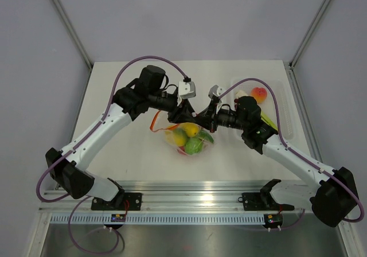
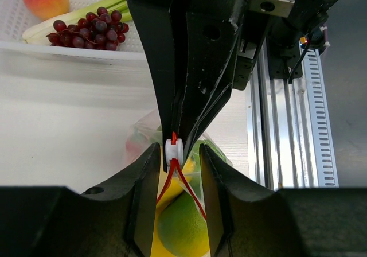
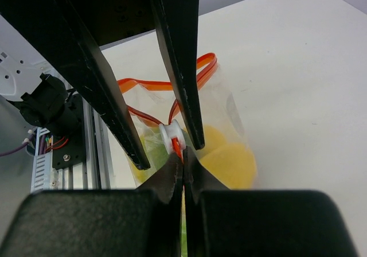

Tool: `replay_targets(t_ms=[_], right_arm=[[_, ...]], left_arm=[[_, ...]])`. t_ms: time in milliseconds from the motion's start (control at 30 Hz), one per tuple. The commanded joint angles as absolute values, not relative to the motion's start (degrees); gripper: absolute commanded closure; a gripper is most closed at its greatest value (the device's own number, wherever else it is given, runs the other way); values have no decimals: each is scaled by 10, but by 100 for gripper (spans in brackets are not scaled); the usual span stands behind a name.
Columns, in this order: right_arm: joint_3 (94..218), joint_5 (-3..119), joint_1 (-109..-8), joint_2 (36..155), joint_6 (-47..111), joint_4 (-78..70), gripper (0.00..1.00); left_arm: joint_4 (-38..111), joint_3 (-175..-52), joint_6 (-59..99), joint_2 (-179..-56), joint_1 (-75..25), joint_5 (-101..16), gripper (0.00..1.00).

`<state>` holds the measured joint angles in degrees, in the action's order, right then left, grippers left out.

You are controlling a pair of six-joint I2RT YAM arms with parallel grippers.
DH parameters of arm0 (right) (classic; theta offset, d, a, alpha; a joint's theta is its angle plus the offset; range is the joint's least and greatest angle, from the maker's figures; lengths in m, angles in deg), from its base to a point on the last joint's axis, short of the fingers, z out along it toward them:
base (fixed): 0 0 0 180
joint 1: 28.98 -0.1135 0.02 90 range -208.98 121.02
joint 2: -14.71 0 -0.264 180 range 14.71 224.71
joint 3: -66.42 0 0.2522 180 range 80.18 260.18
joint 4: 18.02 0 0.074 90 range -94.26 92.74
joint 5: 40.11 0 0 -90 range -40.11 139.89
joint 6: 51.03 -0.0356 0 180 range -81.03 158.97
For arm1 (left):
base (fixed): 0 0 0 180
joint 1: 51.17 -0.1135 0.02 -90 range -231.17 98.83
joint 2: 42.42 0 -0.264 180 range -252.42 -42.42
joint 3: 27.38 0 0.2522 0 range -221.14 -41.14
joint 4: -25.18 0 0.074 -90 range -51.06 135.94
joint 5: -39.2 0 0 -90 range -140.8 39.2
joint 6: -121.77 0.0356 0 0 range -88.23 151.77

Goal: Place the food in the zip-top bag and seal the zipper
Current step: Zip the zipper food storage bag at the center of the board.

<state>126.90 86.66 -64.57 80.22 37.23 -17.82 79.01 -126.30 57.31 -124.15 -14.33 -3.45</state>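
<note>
The clear zip-top bag [image 1: 189, 139] lies mid-table and holds a yellow lemon [image 1: 192, 129] and a green fruit [image 1: 194, 147]. Its red-orange zipper [image 1: 156, 122] loops out to the left. Both grippers meet over the bag's mouth. My left gripper [image 2: 179, 164] is open, its fingers [image 2: 143, 199] on either side of the white slider [image 2: 174, 150] and the two parting zipper strips [image 2: 192, 191]. My right gripper [image 3: 183, 160] is shut on the zipper strip right beside the slider [image 3: 172, 135]. The lemon [image 3: 229, 156] shows through the bag. Purple grapes [image 2: 89, 30] and a peach-coloured fruit [image 1: 259, 93] lie in the tray.
A white tray [image 1: 285, 105] stands at the back right, also shown in the left wrist view [image 2: 69, 50], with a pale green stalk [image 2: 74, 20] in it. A metal rail [image 1: 189, 202] runs along the near edge. Purple cables [image 1: 149, 59] arch over both arms.
</note>
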Motion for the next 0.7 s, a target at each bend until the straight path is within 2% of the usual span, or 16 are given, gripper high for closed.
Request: replay_targets(t_ms=[0,133,200,367,500,533,667], right_arm=[[1303,874,-649,783,380,-194,100],[1305,873,-649,782,380,-191,100],[1305,873,-650,782,380,-191,100],[1304,874,-650,784,380,-190,100],[1300,872,-649,783,381,-190,100],[1299,872,-649,782,381,-190,100],[1299,865,-649,774,386,-177,100]], left_arm=[[763,-1279,555,-1220,-150,9,64],[761,-1278,549,-1223,-150,11,65],[763,-1278,547,-1226,-150,12,71],[759,-1278,535,-1228,-151,17,75],[768,-1280,534,-1234,-151,12,92],[770,-1281,534,-1237,-151,11,99],[778,-1281,535,-1237,-153,11,100]])
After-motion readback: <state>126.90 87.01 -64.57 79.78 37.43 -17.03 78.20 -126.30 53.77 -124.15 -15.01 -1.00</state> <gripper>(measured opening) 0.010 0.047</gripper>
